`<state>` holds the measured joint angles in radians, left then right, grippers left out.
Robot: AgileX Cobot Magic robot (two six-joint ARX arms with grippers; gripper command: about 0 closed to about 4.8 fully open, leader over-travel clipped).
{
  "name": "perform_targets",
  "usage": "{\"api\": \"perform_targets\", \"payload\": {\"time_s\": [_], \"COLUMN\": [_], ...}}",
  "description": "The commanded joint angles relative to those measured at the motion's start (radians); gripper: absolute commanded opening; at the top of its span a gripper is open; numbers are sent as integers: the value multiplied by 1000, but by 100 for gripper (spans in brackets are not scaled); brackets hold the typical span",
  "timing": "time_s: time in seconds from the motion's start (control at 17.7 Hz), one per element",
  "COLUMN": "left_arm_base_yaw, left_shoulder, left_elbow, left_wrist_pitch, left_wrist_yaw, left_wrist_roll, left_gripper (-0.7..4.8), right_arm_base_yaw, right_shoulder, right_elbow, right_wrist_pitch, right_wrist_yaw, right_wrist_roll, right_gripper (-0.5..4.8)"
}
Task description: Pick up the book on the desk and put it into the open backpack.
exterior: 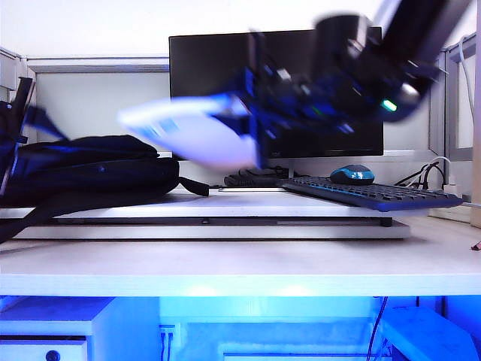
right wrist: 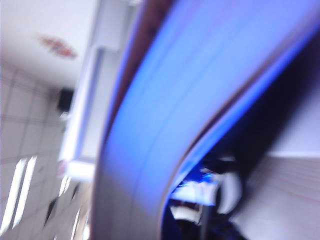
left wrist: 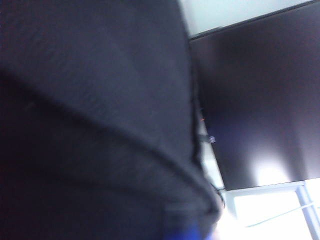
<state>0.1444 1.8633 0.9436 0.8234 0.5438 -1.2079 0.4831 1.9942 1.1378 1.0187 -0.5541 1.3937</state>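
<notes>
The book [exterior: 192, 135], pale and thin, hangs tilted in the air in front of the monitor, blurred by motion. My right gripper [exterior: 252, 124] is shut on its right end. In the right wrist view the book's cover [right wrist: 165, 125] fills the middle as a bluish blur. The black backpack [exterior: 90, 169] lies on the white riser at the left, just left of and below the book. Dark backpack fabric [left wrist: 90, 125] fills most of the left wrist view and hides my left gripper's jaws. The left arm [exterior: 15, 113] shows only as dark parts at the far left edge, above the backpack.
A black monitor [exterior: 218, 60] stands at the back, also in the left wrist view as the monitor [left wrist: 260, 100]. On the riser board [exterior: 210, 226] are a dark keyboard [exterior: 368, 194] and a mouse [exterior: 352, 174] on the right. The desk [exterior: 240, 263] runs along the front.
</notes>
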Motion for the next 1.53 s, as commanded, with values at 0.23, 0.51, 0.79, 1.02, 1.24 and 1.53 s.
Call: {"api": "perform_targets", "payload": {"time_s": [0.23, 0.51, 0.79, 1.02, 1.24, 1.53], "left_arm_base_yaw": [-1, -27, -169, -246, -244, -248], "left_shoulder": [-3, -5, -6, -6, -6, -6], "left_elbow": [2, 21, 58, 87, 138, 162], "left_wrist_pitch": [233, 458, 522, 538, 588, 600], "left_wrist_yaw": [-22, 141, 210, 265, 266, 341], "left_wrist_roll": [-42, -276, -371, -423, -501, -583], "left_gripper": [-6, -6, -6, -6, -6, -6], "right_arm_base_yaw": [40, 40, 42, 46, 58, 75], "right_shoulder": [-16, 12, 34, 155, 256, 300], "right_elbow": [252, 252, 261, 499, 590, 590], "right_wrist_pitch": [-378, -373, -334, -410, -460, -424], "right_wrist_yaw": [17, 43, 80, -43, -156, -181], "right_wrist_roll": [-299, -294, -257, -166, -68, -27], "right_gripper": [-5, -5, -5, -5, -5, -5]}}
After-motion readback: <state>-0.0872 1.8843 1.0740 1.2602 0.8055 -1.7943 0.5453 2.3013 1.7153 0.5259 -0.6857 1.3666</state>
